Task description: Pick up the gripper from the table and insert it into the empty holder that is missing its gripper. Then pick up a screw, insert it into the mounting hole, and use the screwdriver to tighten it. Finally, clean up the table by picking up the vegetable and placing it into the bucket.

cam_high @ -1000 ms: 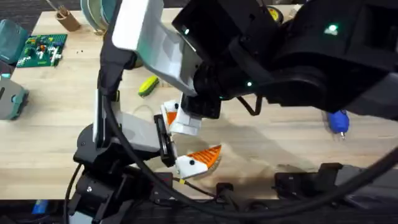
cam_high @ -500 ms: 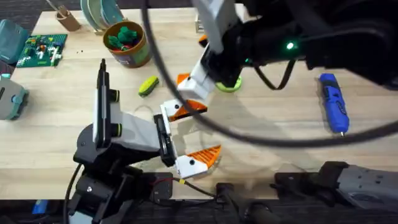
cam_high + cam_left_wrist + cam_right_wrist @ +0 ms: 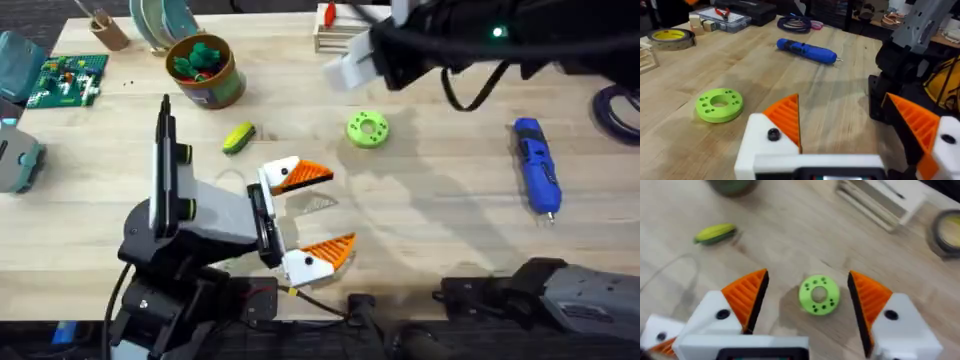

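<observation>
Jaws of the left gripper (image 3: 303, 215) stand spread wide near the table's front edge, low over the wood, with nothing between them. Both of its white mounts carry orange ribbed pads (image 3: 785, 117), and a dark screw head sits in the nearer holder (image 3: 771, 145). In the left wrist view a green ring disc (image 3: 719, 104) lies flat on the table (image 3: 420, 220) ahead of those fingers, and the blue screwdriver (image 3: 807, 50) lies on its side farther off, with a yellow tape roll (image 3: 670, 37) beyond.

Seen from overhead, the yellow-green vegetable (image 3: 238, 137) lies on the wood just beyond the left gripper, apart from it. The screwdriver rests alone toward the right side, its thin tip pointing at the front edge.

Farther back, the brown bucket (image 3: 205, 72) stands upright with dark green toy pieces (image 3: 198, 55) inside. The right arm (image 3: 500, 40) reaches across the far edge, blurred. Its gripper (image 3: 807, 297) hangs above the table with the fingers well apart, empty, the ring disc on the wood below and between them, the vegetable off to one side.
</observation>
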Controlling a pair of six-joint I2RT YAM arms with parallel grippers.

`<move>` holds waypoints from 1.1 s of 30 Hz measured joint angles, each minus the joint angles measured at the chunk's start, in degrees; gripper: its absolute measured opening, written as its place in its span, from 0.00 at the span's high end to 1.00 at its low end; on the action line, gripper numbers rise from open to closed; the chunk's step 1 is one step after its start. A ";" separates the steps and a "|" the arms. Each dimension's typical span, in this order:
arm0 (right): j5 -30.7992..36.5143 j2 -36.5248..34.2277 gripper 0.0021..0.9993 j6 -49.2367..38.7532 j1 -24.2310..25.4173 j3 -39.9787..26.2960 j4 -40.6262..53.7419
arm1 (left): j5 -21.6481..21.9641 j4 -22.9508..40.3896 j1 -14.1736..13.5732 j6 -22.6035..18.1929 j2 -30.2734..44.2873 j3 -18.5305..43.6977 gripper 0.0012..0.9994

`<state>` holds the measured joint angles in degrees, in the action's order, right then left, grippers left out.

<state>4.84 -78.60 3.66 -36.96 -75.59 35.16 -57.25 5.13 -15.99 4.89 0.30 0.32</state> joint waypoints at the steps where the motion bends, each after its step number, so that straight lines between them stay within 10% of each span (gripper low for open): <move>1: 1.49 0.00 0.04 1.20 0.44 0.00 0.00 | 0.00 0.00 0.00 0.00 0.00 0.00 0.01; 16: 10.60 0.56 0.04 7.89 4.97 0.00 0.48 | 0.00 -0.02 0.00 -0.02 0.02 0.00 0.01; 23: 10.82 5.65 0.04 10.70 16.52 0.00 4.98 | 0.02 -0.02 0.00 -0.35 0.02 0.00 0.96; 33: 10.79 9.16 0.04 18.45 41.07 0.14 13.76 | 0.03 -0.21 0.00 -2.68 0.01 0.00 0.99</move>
<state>15.63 -69.44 22.11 4.10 -75.45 48.92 -57.22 4.92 -15.99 2.21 0.31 0.32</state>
